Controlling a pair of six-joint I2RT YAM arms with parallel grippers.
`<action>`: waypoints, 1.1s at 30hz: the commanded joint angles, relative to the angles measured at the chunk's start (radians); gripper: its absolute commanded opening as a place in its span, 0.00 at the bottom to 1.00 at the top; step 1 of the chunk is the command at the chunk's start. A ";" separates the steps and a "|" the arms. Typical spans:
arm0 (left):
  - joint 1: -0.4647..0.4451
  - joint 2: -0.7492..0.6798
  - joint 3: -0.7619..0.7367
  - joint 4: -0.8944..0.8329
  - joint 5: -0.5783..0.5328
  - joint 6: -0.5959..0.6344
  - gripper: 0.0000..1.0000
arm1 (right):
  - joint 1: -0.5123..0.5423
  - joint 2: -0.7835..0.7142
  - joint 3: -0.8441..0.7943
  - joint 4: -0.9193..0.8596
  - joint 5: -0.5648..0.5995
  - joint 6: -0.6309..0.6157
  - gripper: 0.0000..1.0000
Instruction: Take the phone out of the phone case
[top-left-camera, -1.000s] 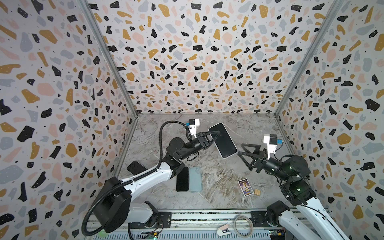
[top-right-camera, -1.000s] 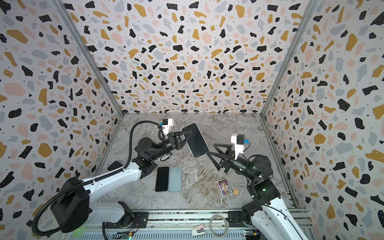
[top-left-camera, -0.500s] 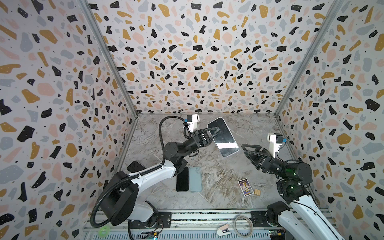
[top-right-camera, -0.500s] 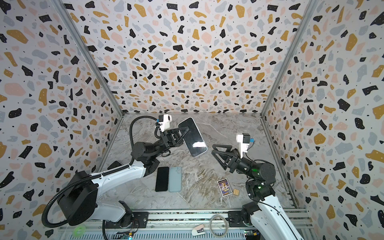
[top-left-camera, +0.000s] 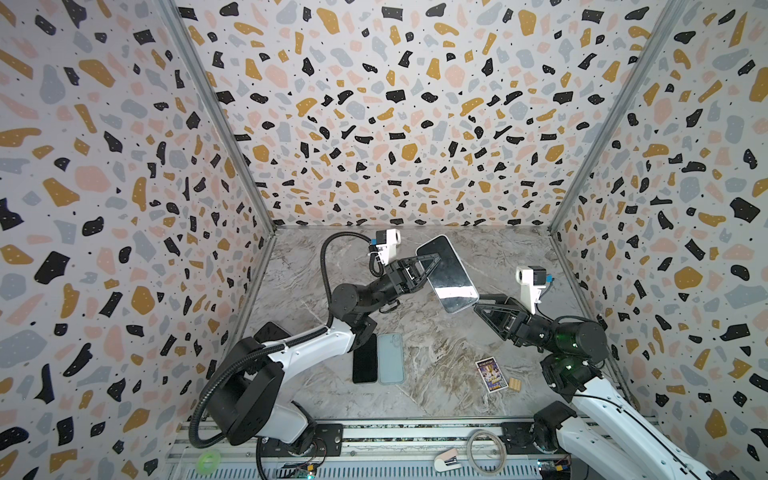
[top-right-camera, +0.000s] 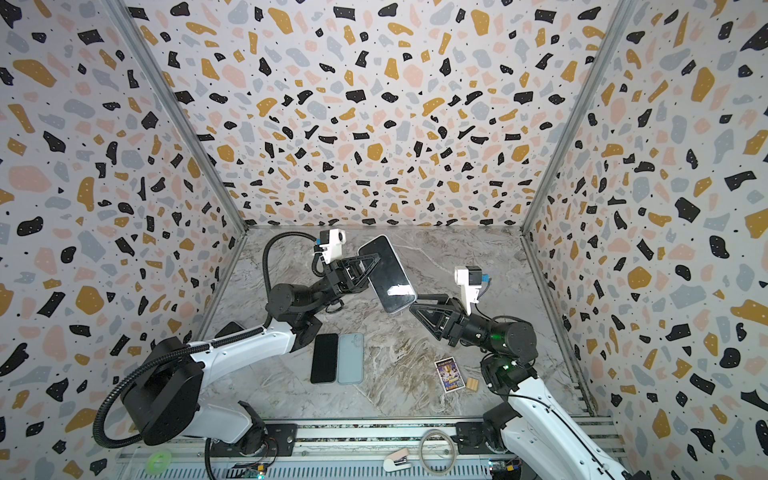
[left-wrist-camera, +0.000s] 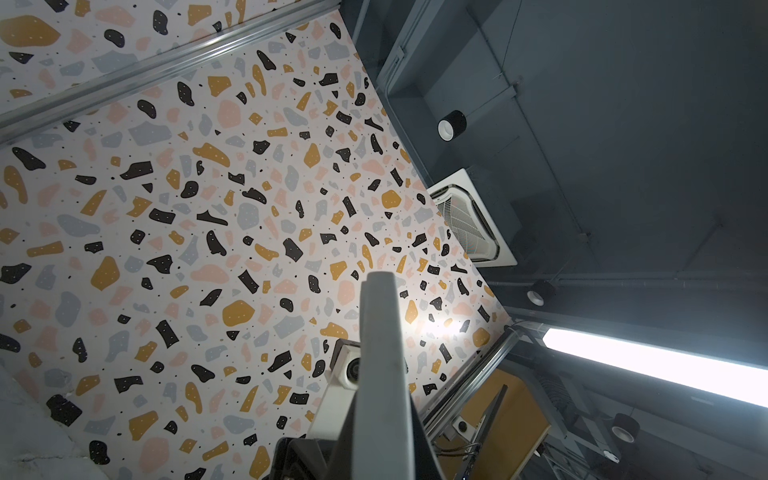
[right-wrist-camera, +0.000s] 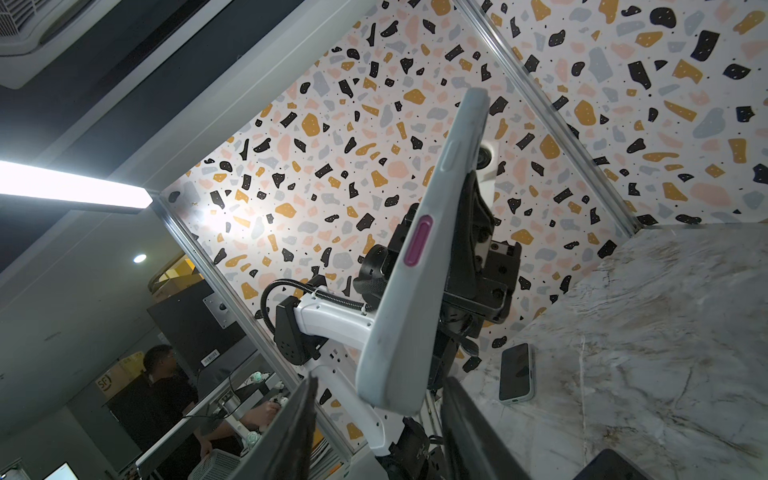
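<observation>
White arm shells (top-left-camera: 311, 345), black joints (top-left-camera: 349, 297), ribbed black hose (top-left-camera: 196, 419), white camera (top-left-camera: 386, 245) perched above black left gripper (top-left-camera: 434, 261), green lights (top-left-camera: 573, 345).

A black phone (top-left-camera: 365, 359) and a pale blue case (top-left-camera: 390, 358) lie flat, side by side, on the grey stone worktop (top-left-camera: 436, 328). To the right lies a picture card (top-left-camera: 491, 375) with a little wooden block (top-left-camera: 515, 384) just beside it. A cable loop (top-left-camera: 484, 432) and a green ring (top-left-camera: 201, 460) sit on the front rail (top-left-camera: 395, 434).
</observation>
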 joint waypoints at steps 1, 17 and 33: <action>-0.001 -0.014 0.029 0.113 -0.001 0.002 0.00 | 0.008 -0.009 0.048 0.043 0.008 -0.019 0.44; -0.002 -0.003 0.018 0.121 0.004 0.004 0.00 | 0.009 -0.014 0.066 0.021 0.014 -0.051 0.24; -0.004 0.089 0.073 0.276 0.004 -0.120 0.00 | 0.008 -0.036 0.069 0.047 0.015 -0.081 0.11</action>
